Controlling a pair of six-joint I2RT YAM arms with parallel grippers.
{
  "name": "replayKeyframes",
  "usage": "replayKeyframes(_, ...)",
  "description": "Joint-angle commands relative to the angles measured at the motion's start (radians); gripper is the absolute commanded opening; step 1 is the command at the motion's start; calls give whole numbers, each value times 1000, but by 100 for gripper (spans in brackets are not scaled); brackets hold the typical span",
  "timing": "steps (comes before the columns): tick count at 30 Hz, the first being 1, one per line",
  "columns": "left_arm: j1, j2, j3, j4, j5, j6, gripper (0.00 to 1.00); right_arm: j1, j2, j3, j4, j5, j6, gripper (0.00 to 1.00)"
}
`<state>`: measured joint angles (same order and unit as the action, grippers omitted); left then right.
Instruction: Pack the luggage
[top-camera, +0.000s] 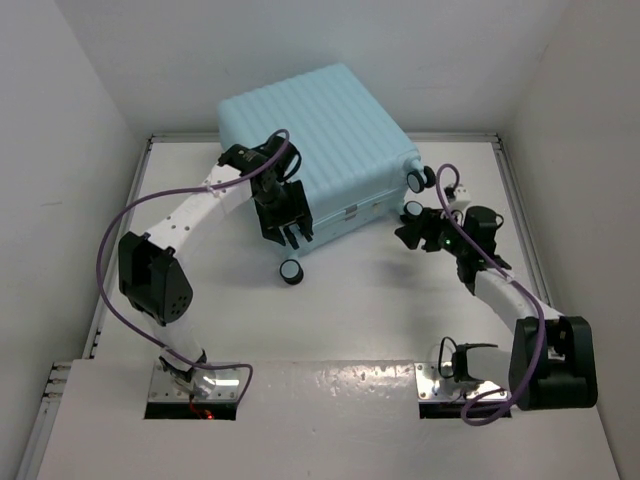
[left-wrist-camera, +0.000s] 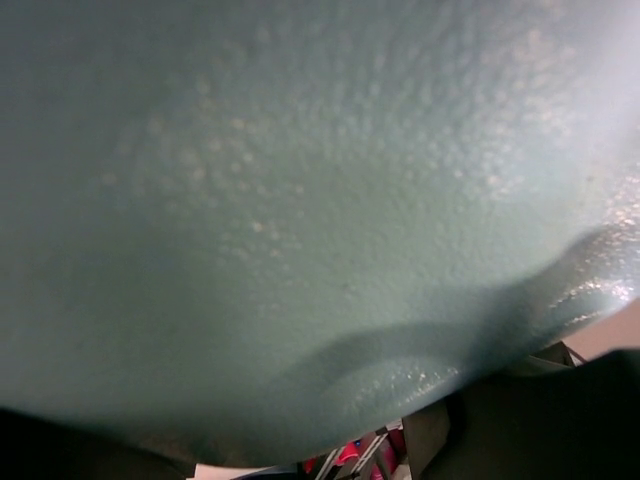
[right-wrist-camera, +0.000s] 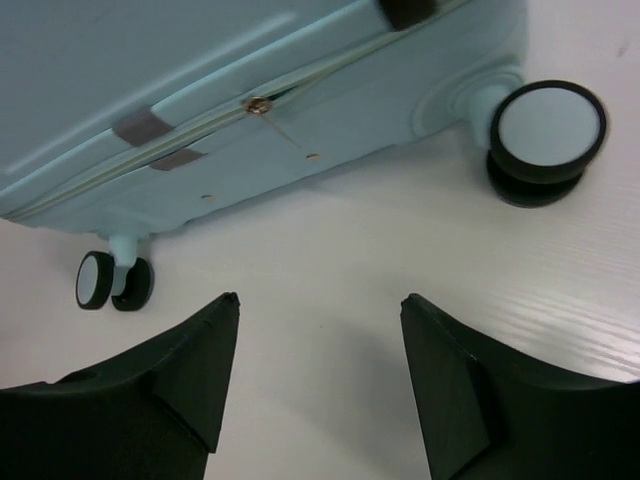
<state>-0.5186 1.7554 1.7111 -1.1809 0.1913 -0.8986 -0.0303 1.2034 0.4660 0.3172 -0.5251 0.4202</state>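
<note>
One aqua hard-shell suitcase (top-camera: 320, 130): closed, flat at far centre of desk (top-camera: 350, 310), wheeled end toward the arms. Left fingers (top-camera: 293, 234) against its near edge, spread apart. Right fingers (right-wrist-camera: 190, 370) wide, empty, facing that end.

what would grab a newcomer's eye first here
The big pale aqua luggage lies closed at the far middle of the white table, black wheels toward the arms. The left gripper sits at its near edge, shell filling its wrist view; the right gripper hangs open over the table near a corner wheel.
</note>
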Motion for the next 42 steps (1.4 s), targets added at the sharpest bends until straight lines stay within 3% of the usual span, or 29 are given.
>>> replayKeyframes(1,-20,95,4,331,175,87,0,69,-18,-1,102,62,42,65)
replayKeyframes(6,-75,-14,1,435,5,87,1,107,-5,10,94,99,37,65)
replayKeyframes(9,-103,-75,-59,454,-154,87,16,109,-19,5,80,122,32,65)
replayKeyframes(10,-112,-106,-108,466,-189,75,26,109,-30,3,79,144,29,65)
replayKeyframes(11,-112,-123,-138,475,-254,64,49,112,-36,-3,68,148,34,65)
replayKeyframes(13,-123,-157,-241,515,-302,12,52,110,-51,-7,57,163,35,67)
replayKeyframes(15,-123,-217,-310,562,-387,12,47,104,-60,-15,49,168,29,67)
replayKeyframes(16,-123,-235,-368,602,-412,12,39,102,-70,-18,43,169,23,67)
replayKeyframes(20,-132,-238,-374,621,-412,1,30,89,-93,-18,13,158,9,68)
replayKeyframes(23,-141,-195,-306,621,-412,10,30,81,-114,-23,11,126,-23,69)
replayKeyframes(26,-150,-131,-234,630,-397,10,42,75,-117,-35,32,123,8,70)
replayKeyframes(28,-150,-105,-223,644,-385,-3,40,81,-114,-52,78,117,22,72)
replayKeyframes(29,-162,-93,-214,653,-385,-17,27,81,-113,-59,86,120,31,72)
replayKeyframes(32,-162,-102,-214,662,-366,-26,0,99,-94,-55,111,123,41,73)
replayKeyframes(37,-132,-164,-294,641,-368,-17,0,162,-35,-47,236,206,69,73)
replayKeyframes(42,-67,-215,-357,630,-337,-8,0,297,87,0,309,410,13,72)
